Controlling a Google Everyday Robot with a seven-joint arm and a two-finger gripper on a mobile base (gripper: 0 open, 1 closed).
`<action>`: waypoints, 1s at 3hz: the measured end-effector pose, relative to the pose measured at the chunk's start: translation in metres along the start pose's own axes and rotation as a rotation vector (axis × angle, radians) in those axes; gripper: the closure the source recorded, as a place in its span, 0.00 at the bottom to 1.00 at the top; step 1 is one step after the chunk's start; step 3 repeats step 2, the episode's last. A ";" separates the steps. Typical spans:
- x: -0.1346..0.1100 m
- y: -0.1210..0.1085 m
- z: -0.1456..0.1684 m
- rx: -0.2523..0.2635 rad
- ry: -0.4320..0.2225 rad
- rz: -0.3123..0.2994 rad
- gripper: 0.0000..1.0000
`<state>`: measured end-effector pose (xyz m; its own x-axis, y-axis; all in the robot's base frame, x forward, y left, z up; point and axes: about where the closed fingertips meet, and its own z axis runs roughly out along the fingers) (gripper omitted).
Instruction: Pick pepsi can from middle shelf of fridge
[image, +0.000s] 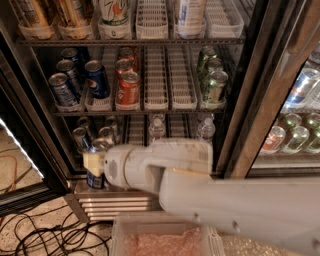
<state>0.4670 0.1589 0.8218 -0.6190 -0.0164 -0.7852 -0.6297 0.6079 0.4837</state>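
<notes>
The fridge (252, 100) stands open. Its middle shelf (165, 107) holds pepsi cans (97, 79) at the left, orange-red cans (129, 87) beside them and green cans (215, 85) at the right. My gripper (94, 164) is at the end of the white arm, low on the left, below the middle shelf and in front of the lower rack. It is shut on a dark-blue pepsi can (94, 179). The can is upright, and its silver top shows above the fingers (90, 160).
Water bottles (156, 127) and more cans stand on the lower rack. Tall bottles (114, 12) and cans stand on the top rack. Steel base rails (115, 202) lie below. The glass door (295, 115) hangs open at left. Black cables (45, 235) cross the floor at left. A clear bin (160, 235) sits in front.
</notes>
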 end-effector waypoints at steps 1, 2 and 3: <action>0.056 -0.002 -0.038 0.084 0.040 0.104 1.00; 0.071 0.014 -0.034 0.068 0.066 0.086 1.00; 0.071 0.014 -0.034 0.068 0.066 0.086 1.00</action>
